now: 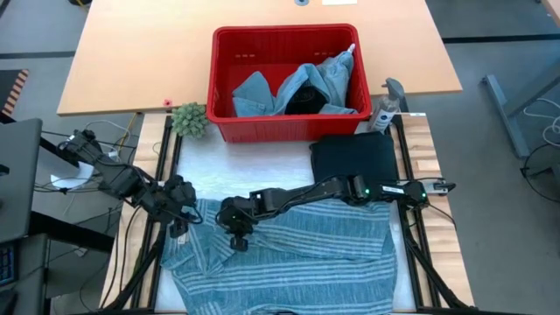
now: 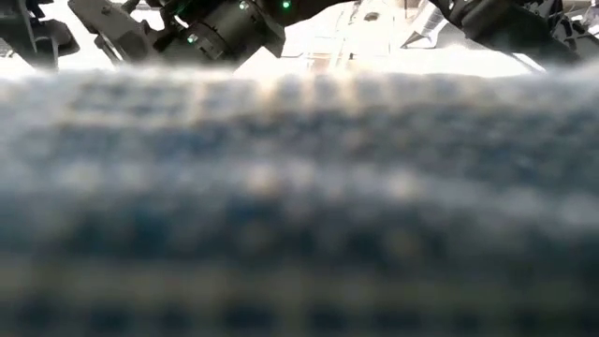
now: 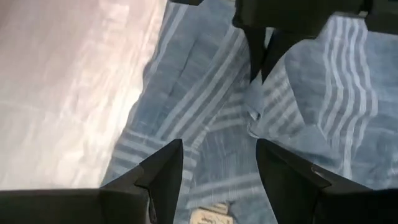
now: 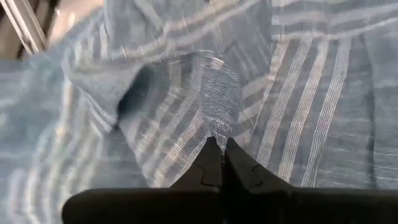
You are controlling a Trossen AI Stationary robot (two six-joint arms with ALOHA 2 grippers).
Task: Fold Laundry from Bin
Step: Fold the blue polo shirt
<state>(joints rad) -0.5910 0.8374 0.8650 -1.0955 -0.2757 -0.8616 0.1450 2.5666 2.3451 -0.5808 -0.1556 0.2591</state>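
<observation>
A blue-grey striped cloth (image 1: pixel 289 249) lies spread over the near half of the table, and in the low view it fills the picture (image 2: pixel 299 206). The red bin (image 1: pixel 229 131) stands at the far side, with light blue denim (image 1: pixel 328 83) and a dark garment (image 1: pixel 306 98) inside. My right gripper (image 4: pixel 221 152) reaches across from the right and is shut on the striped cloth near its left part (image 1: pixel 238 236). My left gripper (image 3: pixel 217 171) stands open well above the cloth's left part (image 1: pixel 181 214), with nothing between its fingers. My right gripper pinches a small raised fold of the striped cloth (image 4: pixel 216 121) between its two fingers. The fingers slant down from the table's right side. The cloth rises to a peak at the fingertips (image 3: pixel 260 62), while the rest of it lies on the table.
A folded black garment (image 1: pixel 353 157) lies on the table at the right, in front of the bin. A small green plant (image 1: pixel 188 118) stands left of the bin and a spray bottle (image 1: pixel 388 103) right of it. Cables trail at the left edge.
</observation>
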